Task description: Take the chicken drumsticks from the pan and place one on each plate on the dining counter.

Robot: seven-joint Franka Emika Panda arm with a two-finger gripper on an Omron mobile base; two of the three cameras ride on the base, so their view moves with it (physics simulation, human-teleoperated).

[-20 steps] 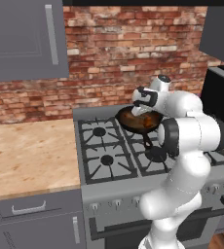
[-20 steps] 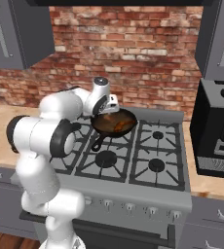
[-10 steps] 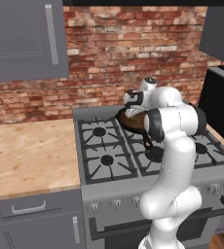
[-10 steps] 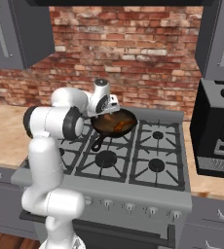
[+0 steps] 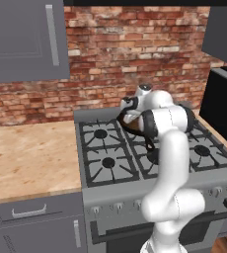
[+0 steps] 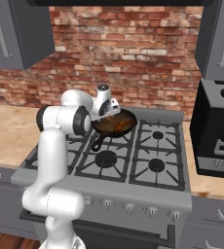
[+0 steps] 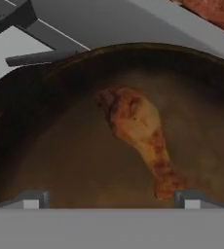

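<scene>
Reddish-brown drumstick in dark pan, jaws spread wide over it, no writing legible

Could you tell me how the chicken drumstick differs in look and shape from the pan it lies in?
The chicken drumstick is glossy reddish-brown and mottled, while the pan is dark at its rim with a dull brownish inside. The drumstick is long, thick at one end and tapering to a thin bone; the pan is round and shallow. The drumstick is much smaller and covers only part of the pan's floor. Both sit on the stove.
</scene>
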